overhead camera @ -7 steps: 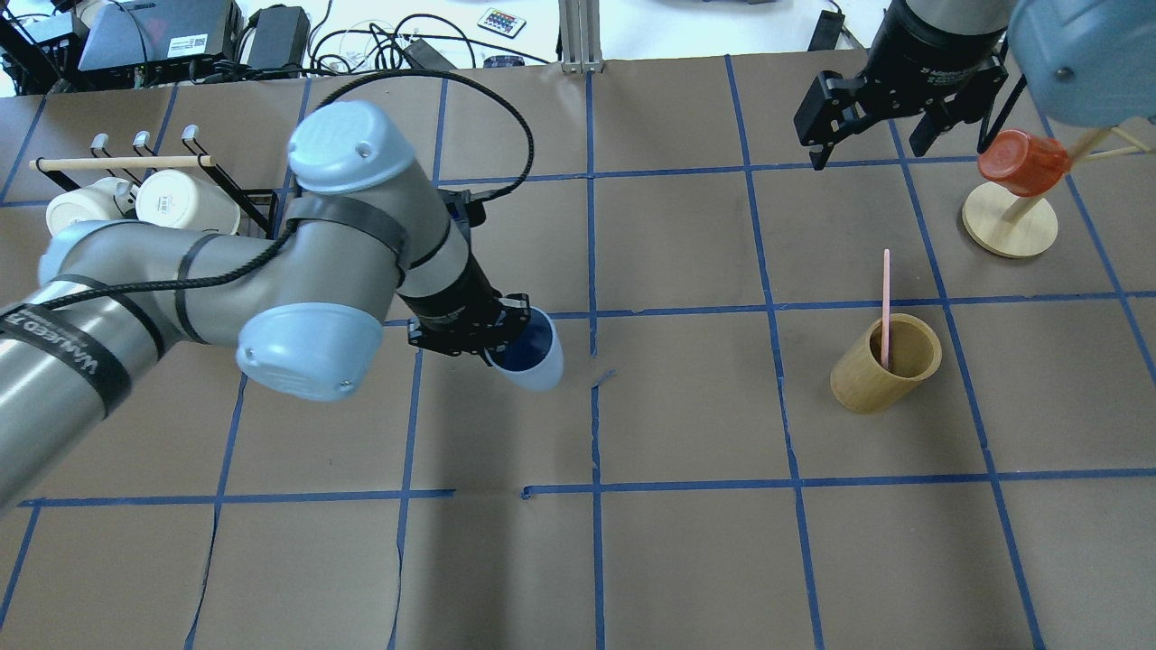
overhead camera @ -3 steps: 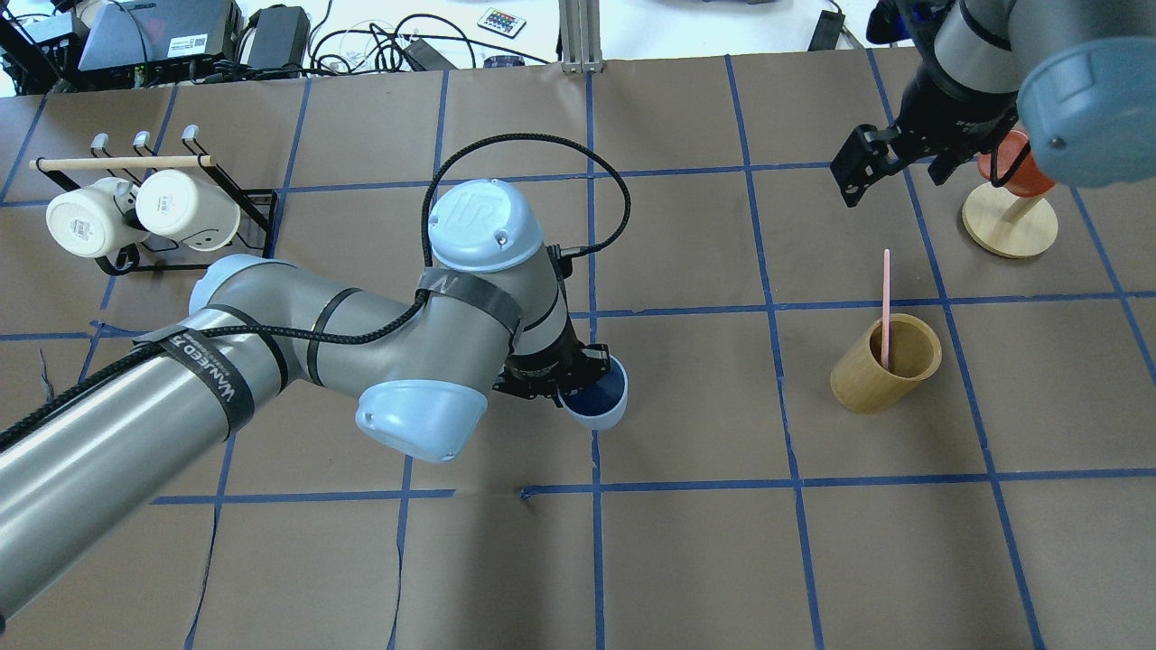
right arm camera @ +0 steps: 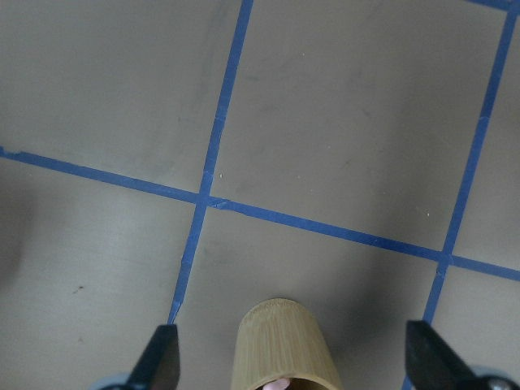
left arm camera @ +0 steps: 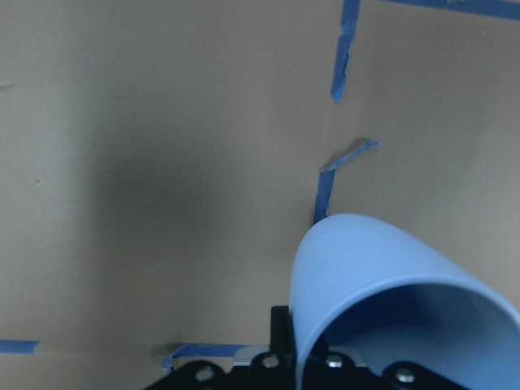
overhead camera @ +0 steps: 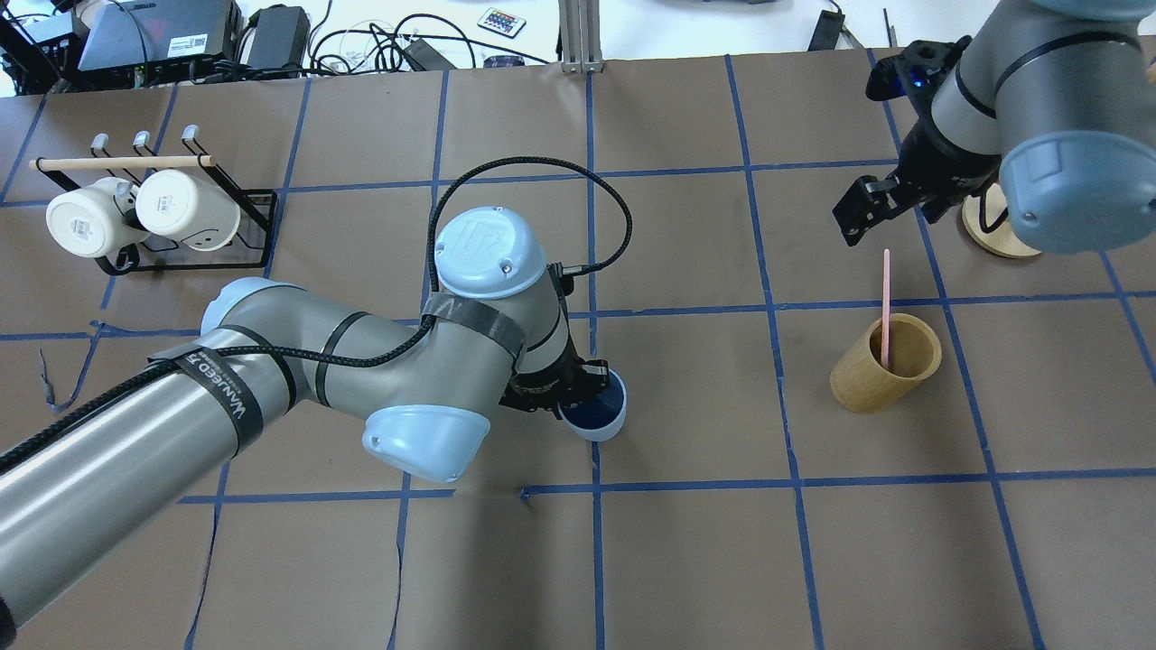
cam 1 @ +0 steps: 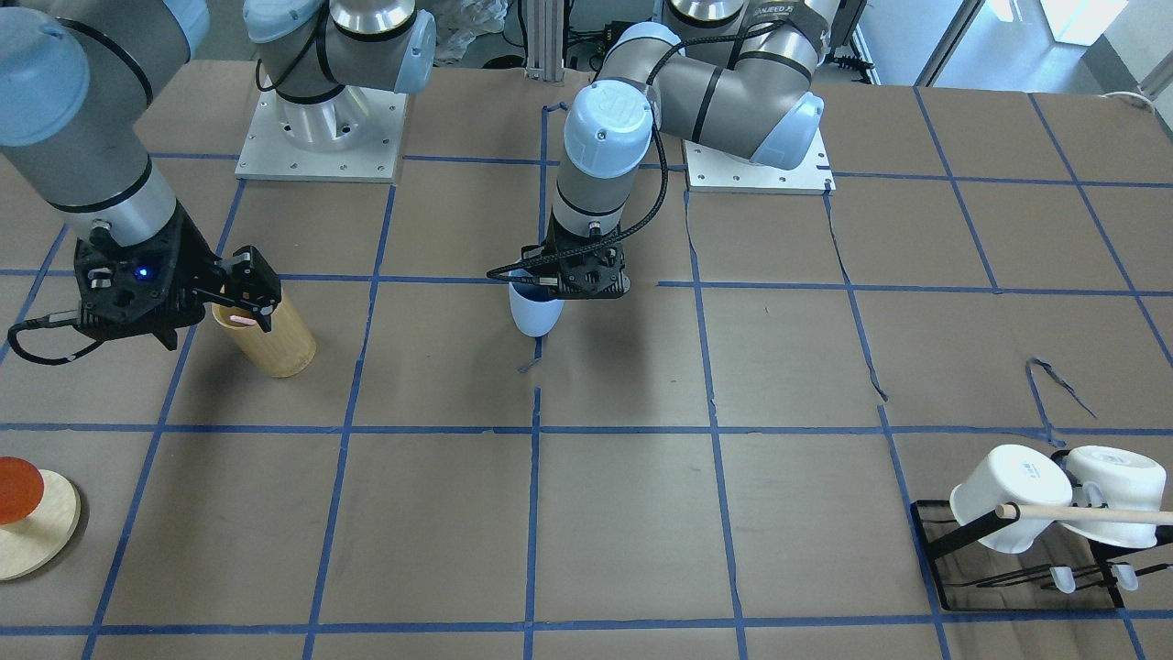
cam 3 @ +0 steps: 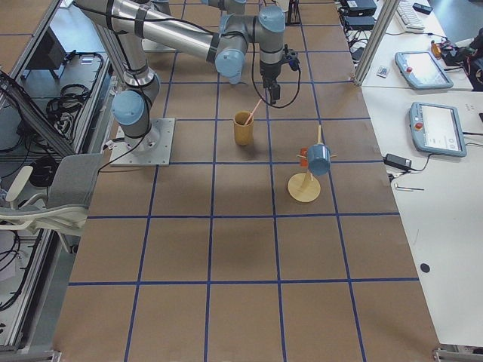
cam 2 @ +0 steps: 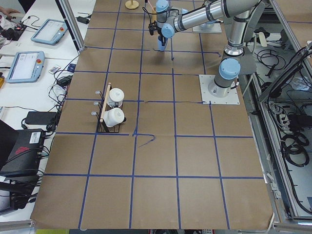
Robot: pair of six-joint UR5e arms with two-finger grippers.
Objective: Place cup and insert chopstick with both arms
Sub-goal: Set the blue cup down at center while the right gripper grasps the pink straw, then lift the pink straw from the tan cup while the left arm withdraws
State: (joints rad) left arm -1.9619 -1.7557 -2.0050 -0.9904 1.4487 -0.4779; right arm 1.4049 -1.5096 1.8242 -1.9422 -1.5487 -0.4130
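My left gripper point(overhead camera: 578, 397) is shut on the rim of the pale blue cup point(overhead camera: 596, 411), mouth up, low over the table's middle; I cannot tell whether its base touches. The cup also shows in the front view point(cam 1: 534, 312) and in the left wrist view point(left arm camera: 390, 301). One pale pink chopstick point(overhead camera: 886, 307) stands in a tan bamboo cylinder point(overhead camera: 883, 363). My right gripper point(overhead camera: 890, 217) is open and empty, just beyond the stick's top. In the right wrist view its fingertips point(right arm camera: 162, 361) stand either side of the cylinder point(right arm camera: 280, 345).
A black rack point(overhead camera: 190, 257) with two white mugs and a wooden rod stands at the far left. A round wooden stand point(cam 1: 32, 532) with an orange cup is at the far right, behind my right arm. Blue tape lines grid the brown table.
My left arm has carried the cup rightward and toward the robot to the table's middle. My right gripper has moved toward the bamboo cylinder, still open.
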